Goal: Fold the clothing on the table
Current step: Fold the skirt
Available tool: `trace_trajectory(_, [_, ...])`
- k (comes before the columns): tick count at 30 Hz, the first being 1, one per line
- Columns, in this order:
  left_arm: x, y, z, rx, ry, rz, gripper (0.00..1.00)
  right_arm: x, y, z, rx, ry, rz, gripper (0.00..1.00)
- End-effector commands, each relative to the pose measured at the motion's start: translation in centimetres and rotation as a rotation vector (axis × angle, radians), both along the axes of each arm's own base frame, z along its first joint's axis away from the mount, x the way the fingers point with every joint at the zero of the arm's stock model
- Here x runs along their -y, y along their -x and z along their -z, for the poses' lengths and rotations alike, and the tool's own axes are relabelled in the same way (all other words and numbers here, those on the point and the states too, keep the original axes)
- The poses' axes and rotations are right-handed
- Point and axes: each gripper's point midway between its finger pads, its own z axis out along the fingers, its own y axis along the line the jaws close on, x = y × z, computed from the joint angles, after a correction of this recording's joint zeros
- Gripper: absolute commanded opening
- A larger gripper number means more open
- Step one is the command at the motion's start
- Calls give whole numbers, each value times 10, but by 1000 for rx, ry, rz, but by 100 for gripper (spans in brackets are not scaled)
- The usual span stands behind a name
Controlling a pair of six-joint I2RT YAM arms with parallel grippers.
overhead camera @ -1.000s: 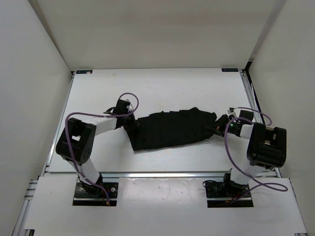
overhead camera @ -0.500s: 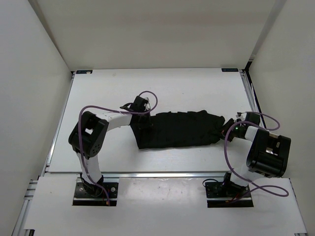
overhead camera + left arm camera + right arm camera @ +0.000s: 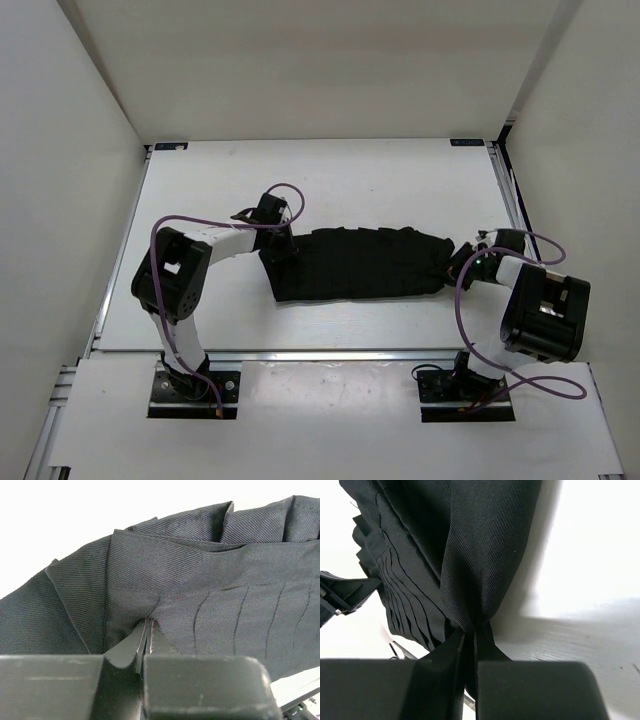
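Step in hand, as judged: stretching out before a fold. The clothing (image 3: pixel 355 263) lay as one long dark band across the middle of the top view, on the white table (image 3: pixel 330 180), running from left of centre to right of centre and narrowing to a point at its right end. The left gripper (image 3: pixel 277 246) sat at the band's left end and the right gripper (image 3: pixel 457 263) at the pointed right end, well apart, with the cloth drawn between them. Left wrist view: jaws all but together, nipping a small tuck of fabric by a seam, with pleat-like lines running off toward the right of the frame. Right wrist view: jaws likewise nearly shut, clamped on a gathered peak of cloth that fanned out toward the top of the frame. Could not tell whether the pinched ends were clear of the tabletop. Next move, by estimate: both arms need to travel together, carrying one long edge over the other toward the top or bottom of the frame, with even pull. Both holds were thin pinches, so uneven tension could let an end slip.
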Motion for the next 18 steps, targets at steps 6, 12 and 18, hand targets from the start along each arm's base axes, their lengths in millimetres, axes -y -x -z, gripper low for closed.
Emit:
trace_trajectory(6, [-37,26,27,-89,-161,-24,0,18,-31,-34,113,55,45,0])
trace_trajectory(12, [-28,26,24,-87,-127,-2,0,-38,-66,-117,325,13,-201,0])
trace_trajectory(18, [-27,23,24,-75,-125,6,0,-136,-59,-167,442,-78,-520,0])
